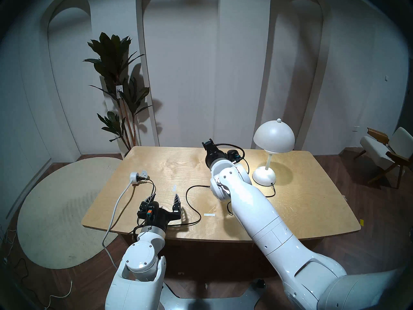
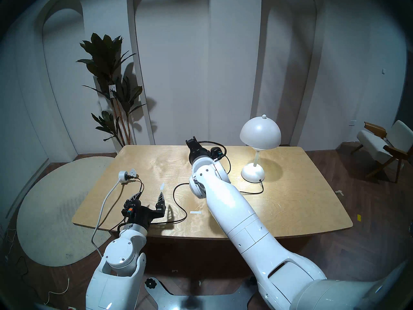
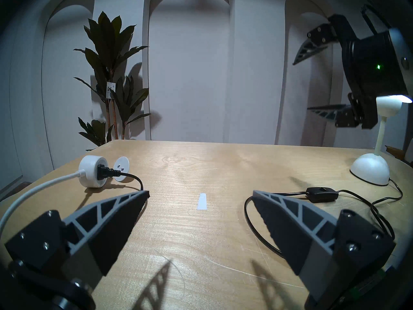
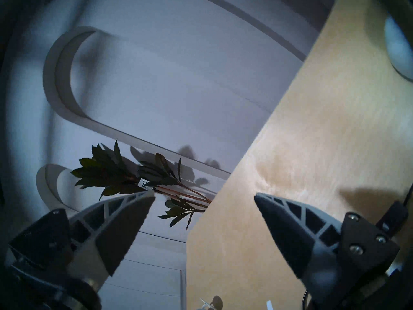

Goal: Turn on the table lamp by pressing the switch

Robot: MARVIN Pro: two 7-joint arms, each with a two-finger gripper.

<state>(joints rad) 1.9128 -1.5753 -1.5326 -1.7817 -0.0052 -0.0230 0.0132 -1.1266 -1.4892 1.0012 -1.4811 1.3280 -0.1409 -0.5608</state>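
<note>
Head views: lamp (image 1: 273, 150) standing right of centre on bench (image 1: 312, 209), lit glow under shade. L end effector (image 1: 164, 198) sitting lower left w/ fingers apart, empty. R end effector (image 1: 209, 144) hovering mid-frame.

L wrist: switch (image 3: 321, 194) lying mid-right on bench, socket (image 3: 92, 173) at left.

R wrist: R fingers (image 4: 125, 224) spread apart, nothing btwn them.
</note>
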